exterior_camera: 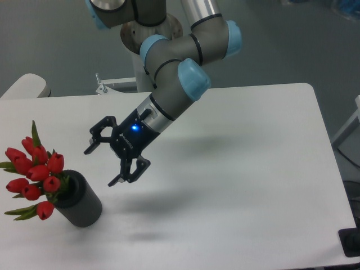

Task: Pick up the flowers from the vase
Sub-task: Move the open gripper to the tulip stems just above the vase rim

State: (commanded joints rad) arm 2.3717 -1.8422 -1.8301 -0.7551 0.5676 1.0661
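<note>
A smooth white counter (236, 169) with rounded corners carried a short, matte dark grey cylindrical vase (80, 200) near its front left edge. Red tulip-bud flowers (35, 173) with pointed green leaves stood in it, leaning left. Above and just right, the black pincer (103, 166) hung spread wide, empty.

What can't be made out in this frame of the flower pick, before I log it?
- Stems of the flowers: hidden inside the vase, single camera view.
- Gripper height above the table: one angled view cannot settle it.
- Arm base: cut off by the top edge.
- Dark object at the lower right corner: cut by the frame edge, unidentifiable.
- Leaf tips at the far left: run to the left edge.
</note>
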